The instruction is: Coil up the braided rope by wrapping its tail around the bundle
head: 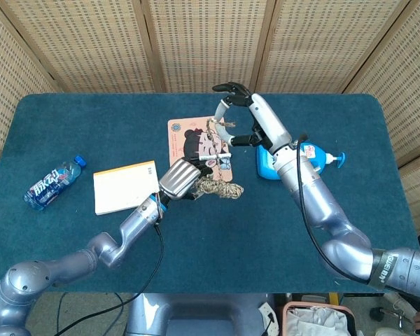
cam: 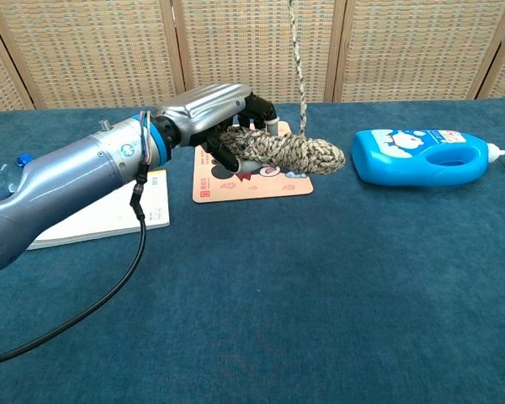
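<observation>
— What is lying nearest the front edge?

— Bare blue table point(cam: 320, 320) is stretching wide there. Just beyond it, the left hand point(head: 180, 178) is clasping one end of the rope bundle point(cam: 286, 151), which is hanging above the near edge of the cartoon mat point(cam: 252, 187).

— And to the sides?

— A notepad point(head: 123, 186) is lying left of the mat, a water bottle point(head: 52, 183) further left near the table's edge. The blue pump bottle point(cam: 425, 156) is lying on its side to the right, apart from the bundle.

— Farther back?

— The rope tail point(cam: 300, 63) is rising straight up from the bundle. The right hand point(head: 241, 115) is pinching it high over the mat's far edge, other fingers spread.
</observation>
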Controlling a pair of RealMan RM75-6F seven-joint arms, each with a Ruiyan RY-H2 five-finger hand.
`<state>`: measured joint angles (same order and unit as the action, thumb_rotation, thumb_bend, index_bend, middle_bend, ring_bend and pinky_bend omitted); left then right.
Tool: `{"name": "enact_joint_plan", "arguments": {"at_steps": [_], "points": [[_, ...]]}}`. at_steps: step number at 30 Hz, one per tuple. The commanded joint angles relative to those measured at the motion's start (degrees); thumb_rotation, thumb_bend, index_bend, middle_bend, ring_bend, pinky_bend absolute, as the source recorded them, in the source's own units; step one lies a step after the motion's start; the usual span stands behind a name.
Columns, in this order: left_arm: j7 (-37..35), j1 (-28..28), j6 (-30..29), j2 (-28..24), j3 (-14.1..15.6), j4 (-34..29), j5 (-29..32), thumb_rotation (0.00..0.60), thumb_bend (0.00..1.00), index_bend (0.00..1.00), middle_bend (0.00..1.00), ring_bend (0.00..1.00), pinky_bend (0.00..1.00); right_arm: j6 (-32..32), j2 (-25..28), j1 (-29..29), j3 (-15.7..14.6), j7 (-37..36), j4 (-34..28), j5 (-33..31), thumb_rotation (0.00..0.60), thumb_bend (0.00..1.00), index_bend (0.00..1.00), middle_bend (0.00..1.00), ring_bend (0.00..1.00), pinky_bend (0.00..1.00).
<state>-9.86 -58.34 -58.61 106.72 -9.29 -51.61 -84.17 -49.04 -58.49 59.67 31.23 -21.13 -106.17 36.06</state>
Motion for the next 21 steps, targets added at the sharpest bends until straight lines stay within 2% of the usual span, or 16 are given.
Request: {"name": "enact_joint_plan", "arguments": {"at_steps": [1,6,10,14,21], "points": [[-2.5,0.4,-1.2,-1.2,1.4,-0.3,-1.9,0.600,0.50,0.70,0.56,0.50,0.60,0.5,-2.0,0.3,-1.0,0.6,3.7,-2.4,0.600,0.43,0.72,0.16,0.00,0.00],[-7.6,1.0,-4.1,-2.7,3.4,-0.6,-5.4,0.600,0.50,0.70,0.57,0.50,0.60,3.1,-3.8,0.1,-2.8,1.6,9.2,-5.4,0.600,0.43,0.72,0.16,0.00,0.00],[-14.2,1.4,-6.4,-3.8,3.5,-2.0,-6.8,0.600,0.50,0.71,0.57,0.50,0.60,7.3,-5.5,-0.7,-5.2,1.9,14.3,-6.6,0.600,0.43,0.72,0.16,0.00,0.00],[-16.7,1.0,-6.9,-4.9,2.3,-3.5,-6.6,0.600,0.50,0.71,0.57,0.50,0.60,10.5,-6.9,-2.5,-6.5,0.9,17.1,-5.1,0.600,0.43,0.72,0.16,0.00,0.00],[-17.8,1.1,-5.5,-5.2,-1.3,-6.5,-2.4,0.600,0.51,0.71,0.58,0.51,0.60,14.8,-7.4,-6.8,-6.5,-3.4,17.9,-0.9,0.600,0.43,0.72,0.16,0.00,0.00]]}}
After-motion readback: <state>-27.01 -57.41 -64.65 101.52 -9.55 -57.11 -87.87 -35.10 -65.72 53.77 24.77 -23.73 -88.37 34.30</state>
